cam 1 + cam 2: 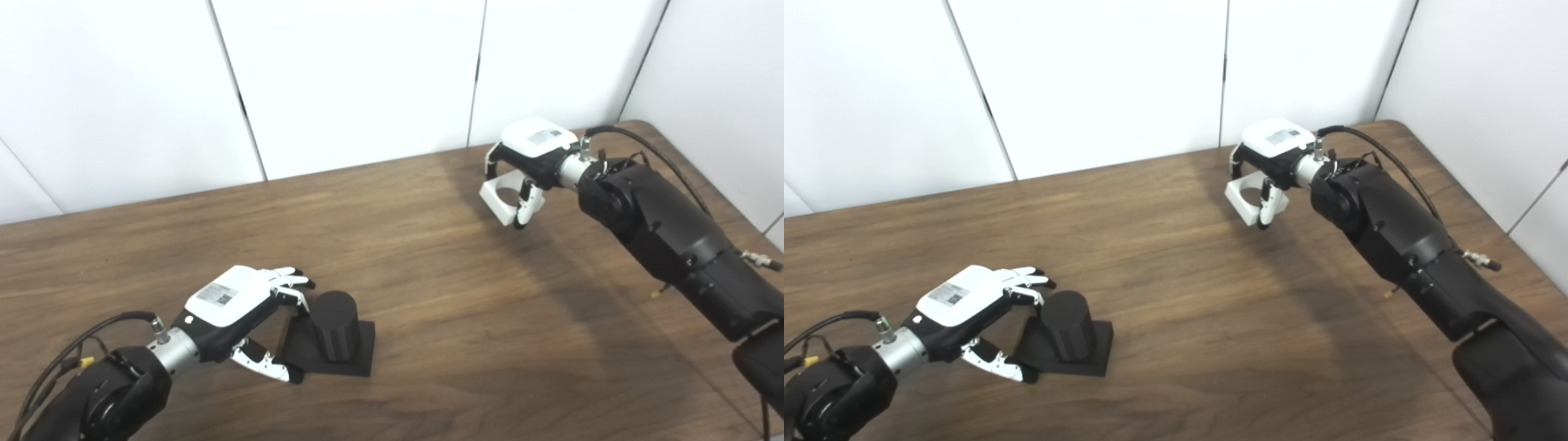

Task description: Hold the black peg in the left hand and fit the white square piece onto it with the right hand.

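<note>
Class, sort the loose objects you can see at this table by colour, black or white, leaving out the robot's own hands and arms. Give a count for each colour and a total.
Black: 1, the peg on its square base, standing on the table.
White: 1, the square piece with a round hole, held in the right hand.
Total: 2

Bare table (pixel 429 294) lies between the black peg (pixel 335 324) and the right hand (pixel 530 165).

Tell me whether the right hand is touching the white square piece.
Touching. In the left eye view, the right hand has its fingers wrapped around the white square piece, holding it up off the table.
</note>
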Controlling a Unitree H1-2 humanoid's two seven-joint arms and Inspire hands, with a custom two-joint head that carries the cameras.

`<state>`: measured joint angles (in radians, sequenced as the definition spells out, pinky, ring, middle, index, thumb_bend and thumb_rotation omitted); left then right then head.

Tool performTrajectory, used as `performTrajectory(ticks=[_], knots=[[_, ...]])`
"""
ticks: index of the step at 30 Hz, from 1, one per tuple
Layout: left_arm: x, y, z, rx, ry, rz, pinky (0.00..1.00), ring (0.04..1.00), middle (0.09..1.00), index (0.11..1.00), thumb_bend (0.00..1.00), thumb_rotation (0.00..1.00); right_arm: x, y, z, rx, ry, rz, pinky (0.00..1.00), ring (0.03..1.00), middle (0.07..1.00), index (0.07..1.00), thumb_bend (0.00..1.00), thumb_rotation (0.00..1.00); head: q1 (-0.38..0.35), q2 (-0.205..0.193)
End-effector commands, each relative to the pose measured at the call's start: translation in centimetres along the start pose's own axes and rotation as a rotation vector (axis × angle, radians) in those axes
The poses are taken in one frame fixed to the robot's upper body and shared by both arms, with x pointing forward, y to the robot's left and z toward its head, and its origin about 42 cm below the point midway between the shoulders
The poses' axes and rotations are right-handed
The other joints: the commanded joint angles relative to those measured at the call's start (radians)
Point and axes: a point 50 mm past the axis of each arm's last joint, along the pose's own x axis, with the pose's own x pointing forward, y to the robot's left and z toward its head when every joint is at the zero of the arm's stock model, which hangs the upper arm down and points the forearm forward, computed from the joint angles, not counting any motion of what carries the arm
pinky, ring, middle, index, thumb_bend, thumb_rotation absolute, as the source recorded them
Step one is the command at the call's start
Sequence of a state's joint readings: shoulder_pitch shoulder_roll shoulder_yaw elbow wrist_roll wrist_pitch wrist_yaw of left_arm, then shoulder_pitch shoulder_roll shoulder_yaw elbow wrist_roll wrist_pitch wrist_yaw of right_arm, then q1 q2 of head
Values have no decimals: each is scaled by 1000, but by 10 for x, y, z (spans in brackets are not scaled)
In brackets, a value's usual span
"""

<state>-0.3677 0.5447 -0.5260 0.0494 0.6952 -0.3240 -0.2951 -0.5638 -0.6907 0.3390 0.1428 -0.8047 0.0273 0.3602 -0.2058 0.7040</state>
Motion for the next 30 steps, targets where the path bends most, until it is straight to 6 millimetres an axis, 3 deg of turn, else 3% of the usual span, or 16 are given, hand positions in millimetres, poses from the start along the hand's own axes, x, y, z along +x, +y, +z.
performTrajectory(ticks=[1,16,30], knots=[[-4,-22,-1,36,28,-158,856,919,874,491,523,73,-5,-39,-2,-27,-41,-90,722,799,769,481,523,129,12,3],[12,-22,10,32,43,-172,889,945,898,493,522,79,-23,-68,57,22,-280,-139,669,773,756,480,523,129,126,25],[19,-20,12,35,40,-163,893,939,893,493,521,80,-40,-89,106,69,-427,-83,681,787,771,479,523,129,173,43]])
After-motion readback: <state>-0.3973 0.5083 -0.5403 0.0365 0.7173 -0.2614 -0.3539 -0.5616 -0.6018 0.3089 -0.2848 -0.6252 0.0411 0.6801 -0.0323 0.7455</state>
